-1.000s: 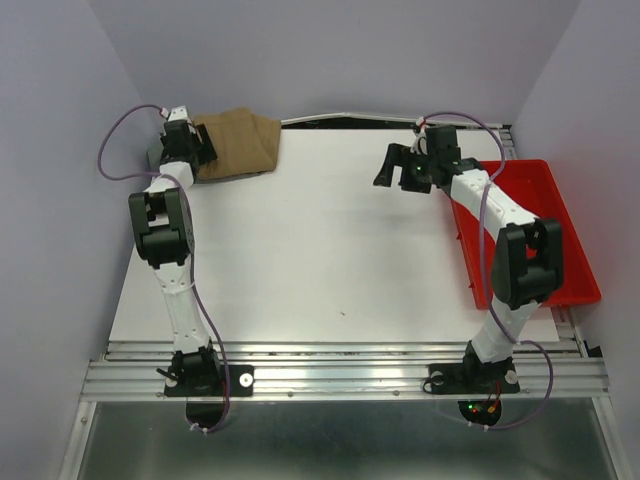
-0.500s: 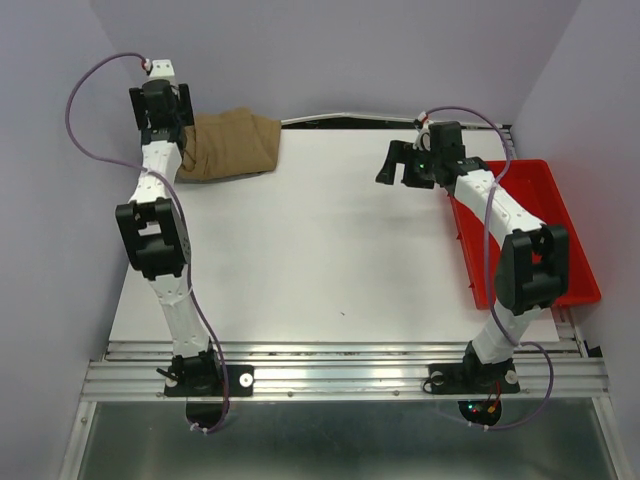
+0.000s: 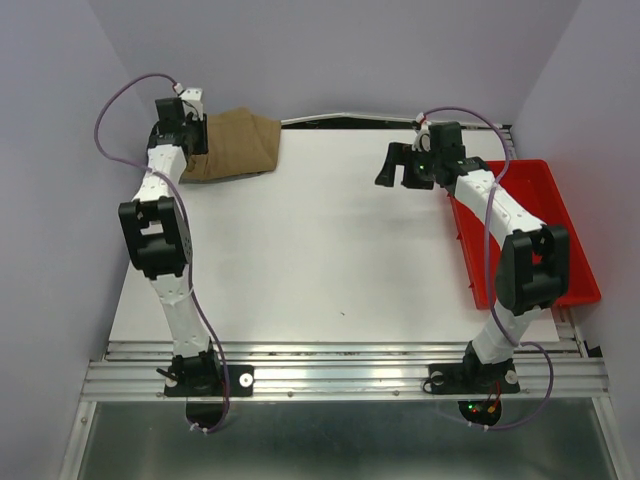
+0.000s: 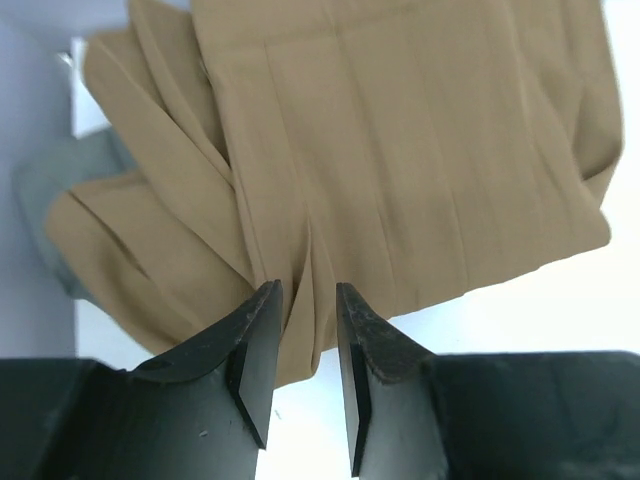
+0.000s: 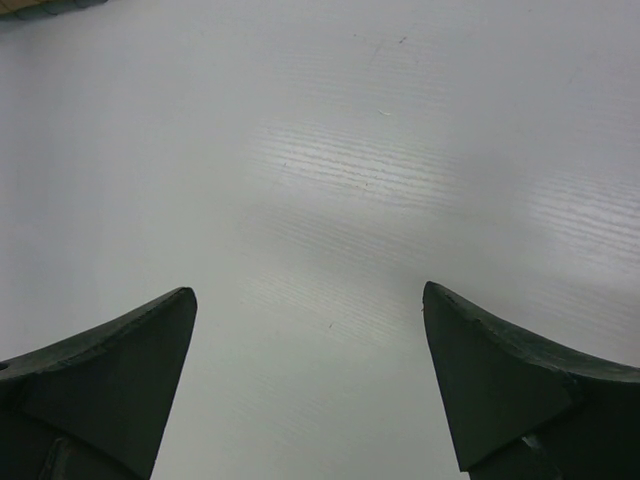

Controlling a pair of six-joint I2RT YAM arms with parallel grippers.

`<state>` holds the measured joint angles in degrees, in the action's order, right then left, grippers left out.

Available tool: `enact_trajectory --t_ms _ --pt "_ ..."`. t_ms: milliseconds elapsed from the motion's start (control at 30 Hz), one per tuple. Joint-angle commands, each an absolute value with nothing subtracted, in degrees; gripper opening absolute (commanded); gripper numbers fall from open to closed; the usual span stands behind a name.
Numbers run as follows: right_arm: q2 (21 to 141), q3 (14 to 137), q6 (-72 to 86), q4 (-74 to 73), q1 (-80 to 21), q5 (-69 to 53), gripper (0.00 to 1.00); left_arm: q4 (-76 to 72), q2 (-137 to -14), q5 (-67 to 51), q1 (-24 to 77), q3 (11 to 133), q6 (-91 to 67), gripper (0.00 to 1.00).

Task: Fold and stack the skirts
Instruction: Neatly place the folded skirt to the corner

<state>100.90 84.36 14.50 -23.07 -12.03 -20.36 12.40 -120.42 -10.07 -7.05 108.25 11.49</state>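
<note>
Skirts (image 3: 232, 143): two, a grey-green one under one of tan cloth, pleated, folded roughly rectangular, at far left corner of white table (image 3: 320, 250)
Tray (image 3: 545, 195): one, red plastic, rectangular, along table's right edge
Left gripper (image 4: 305, 290): black fingers narrowly parted above skirt's edge, gripping nothing
Right gripper (image 5: 308, 290): spread wide above smooth table

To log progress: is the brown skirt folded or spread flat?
Folded. The skirt lies as a compact bundle, and the left wrist view shows overlapping layers and pleats.
</note>
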Motion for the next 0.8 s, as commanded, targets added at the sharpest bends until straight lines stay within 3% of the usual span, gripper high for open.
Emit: enact_trajectory --t_ms 0,333,400,533,767 --pt "100.5 84.8 12.8 -23.2 -11.7 -20.0 1.0 12.6 -125.0 -7.5 -7.2 110.4 9.5 0.39" --pt "100.0 85.4 10.8 -25.2 -11.7 -15.4 1.0 12.2 -127.4 11.9 -7.6 114.9 10.5 0.42" --pt "99.5 85.4 9.9 -25.6 -11.7 -14.2 1.0 10.9 -125.1 13.5 -7.6 113.9 10.9 0.49" --pt "97.9 85.6 7.7 -26.3 -11.2 -11.3 1.0 7.4 -114.4 12.1 -7.6 108.0 12.9 0.98" --pt "94.1 86.8 5.2 -30.1 -8.6 -12.1 1.0 13.0 -99.5 -1.5 -6.7 103.5 17.2 0.99"
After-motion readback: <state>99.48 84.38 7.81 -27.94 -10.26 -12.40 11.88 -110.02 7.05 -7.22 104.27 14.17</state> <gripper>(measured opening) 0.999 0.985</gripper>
